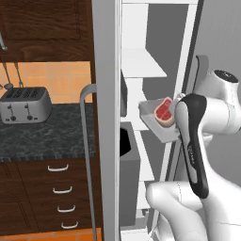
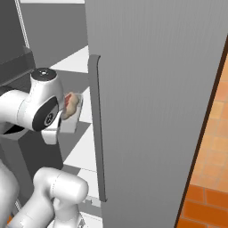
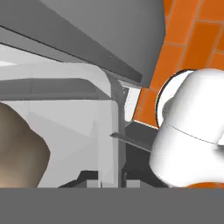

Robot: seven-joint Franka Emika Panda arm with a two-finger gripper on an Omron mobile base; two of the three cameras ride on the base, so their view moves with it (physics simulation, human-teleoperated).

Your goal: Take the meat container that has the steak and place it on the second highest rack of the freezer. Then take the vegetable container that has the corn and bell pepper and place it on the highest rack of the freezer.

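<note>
Centre-right of the left base view: the steak (image 1: 164, 112), red with a pale fat rim, lies in the meat container (image 1: 159, 126), a shallow pale-grey tray tilted and held up in front of the freezer's white shelves.
Freezer (image 1: 106, 94): its light-grey door edge runs down the middle of the frame, with a long grey bar handle (image 1: 84, 155) to its left; the white shelves sit to the right of that edge.
Arm: the white arm with its dark joint rises from the lower right, and its hand meets the right end of the tray beside the steak.
Background, left: a silver toaster (image 1: 24, 104) stands on a dark speckled counter (image 1: 42, 136) above dark wooden drawers.

Right base view, upper left: the steak (image 2: 71, 105) and the pale tray (image 2: 71, 118) show just right of the arm's round white joint, in front of the white shelves.
Door: the freezer's wide grey door (image 2: 156, 107) takes the middle and right, its bar handle (image 2: 97, 129) running down its left edge; orange floor tiles lie at far right.

Hand view, left half: pale translucent tray walls (image 3: 65, 118) run close before the camera, and a brownish, blurred mass at lower left touches them; what it is cannot be told.
Jaws: pressed nearly together, pinching the tray's rim.
</note>
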